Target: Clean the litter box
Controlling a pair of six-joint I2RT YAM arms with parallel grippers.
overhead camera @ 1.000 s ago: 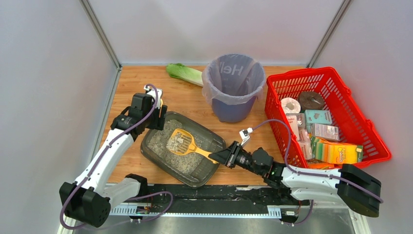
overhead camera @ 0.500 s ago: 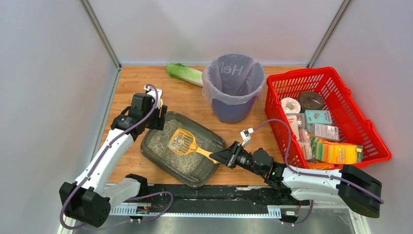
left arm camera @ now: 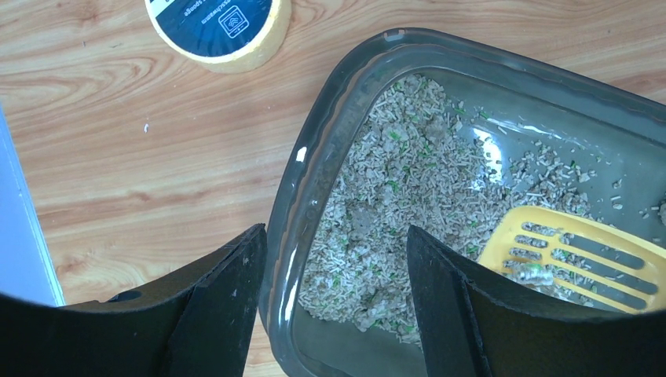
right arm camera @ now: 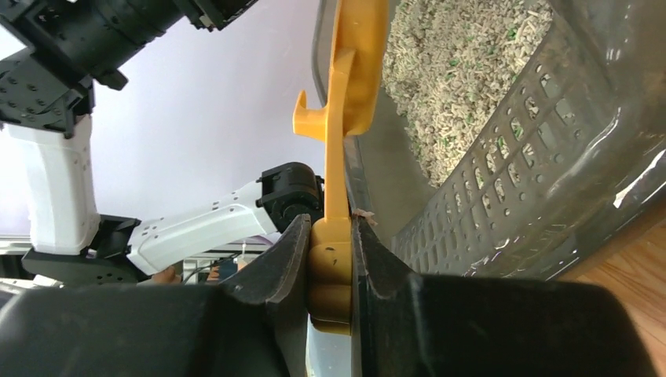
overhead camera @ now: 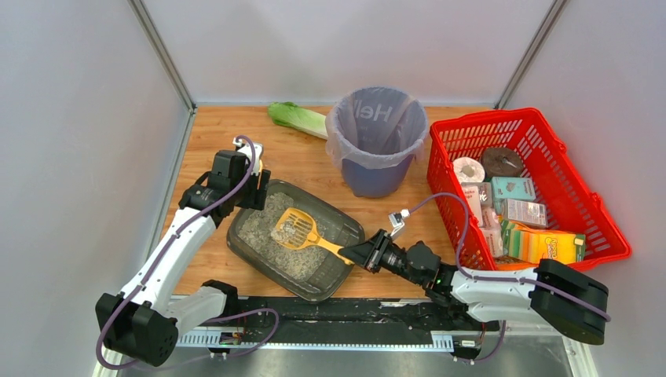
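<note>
One litter box (overhead camera: 294,239) sits on the tabletop (overhead camera: 314,165), between the two pincers, long axis running diagonally. Litter is heaped toward the left pincer's end; the floor is barer toward the right pincer.

Left pincer (overhead camera: 255,192) is spread wide and grips nothing. It straddles the box's far-left rim (left arm camera: 314,157): one finger outside over the wood, the other inside over the litter. Can't tell whether either finger touches the rim.

Right pincer (overhead camera: 363,253) is clamped tight on the handle end of a yellow slotted scoop (overhead camera: 297,229), just outside the box's right side. In the right wrist view the jaws squeeze the handle (right arm camera: 330,228) flat on both faces. The scoop blade (left arm camera: 581,251) reaches from that pincer across the box wall (right arm camera: 503,181) toward the left pincer, with a small grey clump and a few grains on its slots.

Beyond the left pincer: a round yellow-edged disc with a dark label (left arm camera: 218,27) on the wood.

Beyond the right pincer: a purple bag-lined bin (overhead camera: 377,141) and a leafy green vegetable (overhead camera: 297,118). To its right: a red mesh basket (overhead camera: 526,126) full of packaged items.
</note>
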